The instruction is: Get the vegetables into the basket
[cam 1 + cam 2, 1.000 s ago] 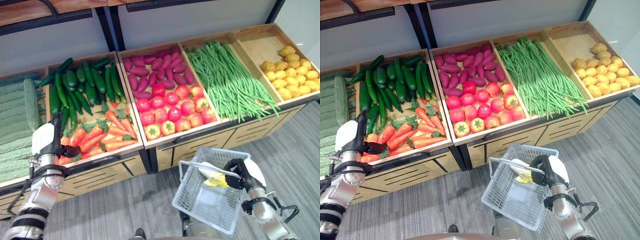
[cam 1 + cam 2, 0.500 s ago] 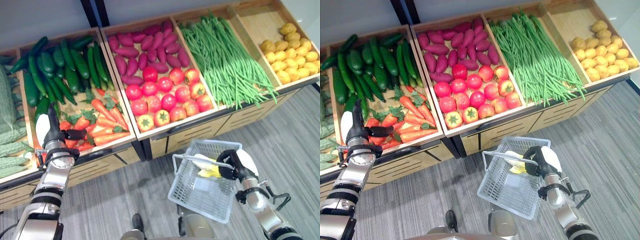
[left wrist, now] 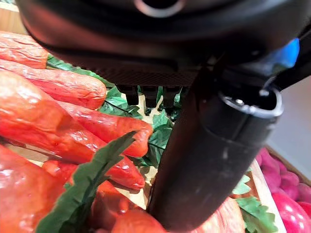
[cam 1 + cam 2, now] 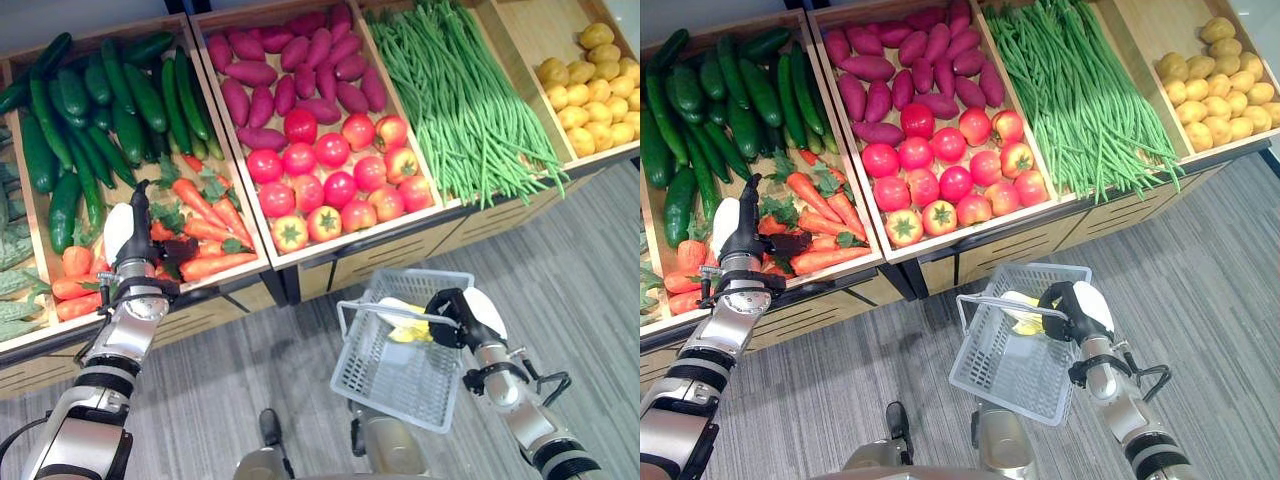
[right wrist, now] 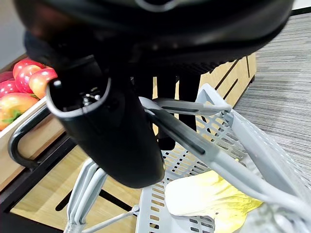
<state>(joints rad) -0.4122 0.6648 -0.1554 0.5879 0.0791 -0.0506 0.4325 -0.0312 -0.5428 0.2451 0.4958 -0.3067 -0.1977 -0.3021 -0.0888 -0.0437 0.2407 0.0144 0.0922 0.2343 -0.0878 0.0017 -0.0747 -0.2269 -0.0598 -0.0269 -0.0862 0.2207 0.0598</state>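
Orange carrots (image 4: pixel 215 235) with green tops lie in the front half of the left wooden crate. My left hand (image 4: pixel 150 262) rests on that pile, fingers stretched out over the carrots (image 3: pixel 53 87) and the thumb (image 3: pixel 214 155) standing apart; nothing sits in its grasp. My right hand (image 4: pixel 455 310) is curled round the handle (image 5: pixel 194 141) of a white mesh basket (image 4: pixel 345 355), which hangs tilted above the floor before the shelf. A pale yellow leafy vegetable (image 4: pixel 410 325) lies inside the basket.
Cucumbers (image 4: pixel 100 110) fill the crate behind the carrots. To the right come sweet potatoes (image 4: pixel 290 70), tomatoes (image 4: pixel 330 180), green beans (image 4: pixel 460 100) and potatoes (image 4: pixel 590 90). Bumpy green gourds (image 4: pixel 10 290) lie at far left. Grey floor (image 4: pixel 250 380) runs along the shelf front.
The camera has shifted. My left hand has moved right from the crate's left edge onto the middle of the carrot pile. The right hand keeps hold of the basket.
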